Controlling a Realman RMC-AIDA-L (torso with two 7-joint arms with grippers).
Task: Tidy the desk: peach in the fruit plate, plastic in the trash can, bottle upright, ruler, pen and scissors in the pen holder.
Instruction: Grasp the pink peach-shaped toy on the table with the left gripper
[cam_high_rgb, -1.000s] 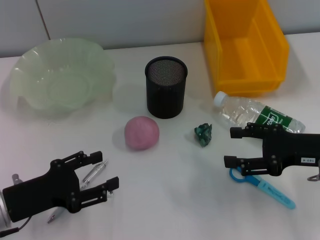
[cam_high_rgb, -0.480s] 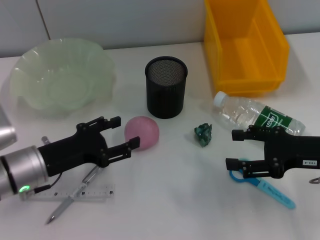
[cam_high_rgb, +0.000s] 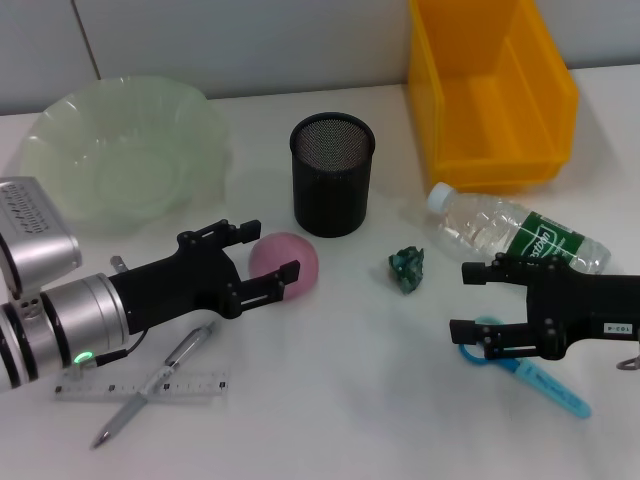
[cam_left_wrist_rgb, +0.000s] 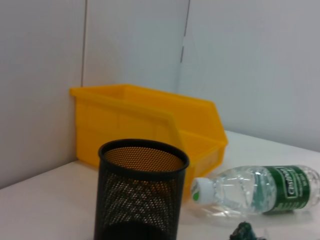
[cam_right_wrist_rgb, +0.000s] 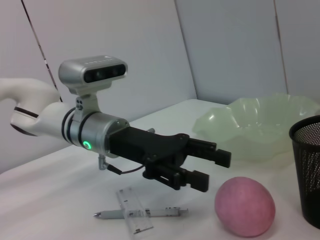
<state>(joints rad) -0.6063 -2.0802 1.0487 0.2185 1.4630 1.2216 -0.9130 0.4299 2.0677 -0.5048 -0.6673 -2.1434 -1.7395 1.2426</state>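
Left gripper (cam_high_rgb: 262, 250) fingers just short of peach (cam_high_rgb: 290, 262)

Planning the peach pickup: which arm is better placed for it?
Left. The left gripper is open right beside the peach, near the fruit plate; the right gripper sits across the desk over the scissors.

- left claw (cam_high_rgb: 260, 252) hanging open at the pink peach (cam_high_rgb: 286, 263), fingers still just short of it
- right claw (cam_high_rgb: 468, 298) sitting open by the blue scissors (cam_high_rgb: 527, 374)
- bottle (cam_high_rgb: 517, 235) lying on its side on the counter (cam_high_rgb: 350, 400)
- pen (cam_high_rgb: 155, 384) lying across the ruler (cam_high_rgb: 142, 385)
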